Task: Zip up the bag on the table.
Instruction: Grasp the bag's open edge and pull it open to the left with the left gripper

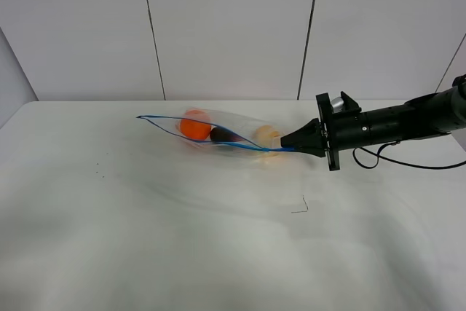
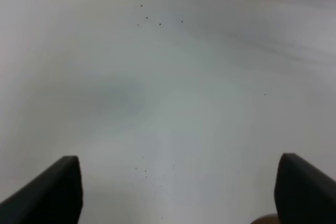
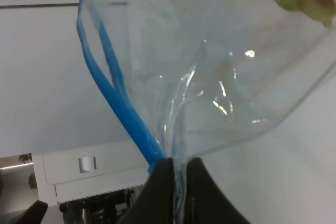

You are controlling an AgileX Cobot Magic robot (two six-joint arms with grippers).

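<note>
Two hands, right hand [image 1: 285, 144] pinching zip end of bag [image 1: 234, 123], left hand [image 2: 178, 184] wide apart, empty

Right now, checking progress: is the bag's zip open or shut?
Open: blue zip strips of the bag gape apart, meeting only at the far left end and near the right gripper.

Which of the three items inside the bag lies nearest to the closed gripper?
The yellow fruit, beside the right gripper; the aubergine and orange lie farther away.

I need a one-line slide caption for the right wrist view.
Right gripper shut on one end of the clear bag, whose blue zip strip gapes open.
</note>
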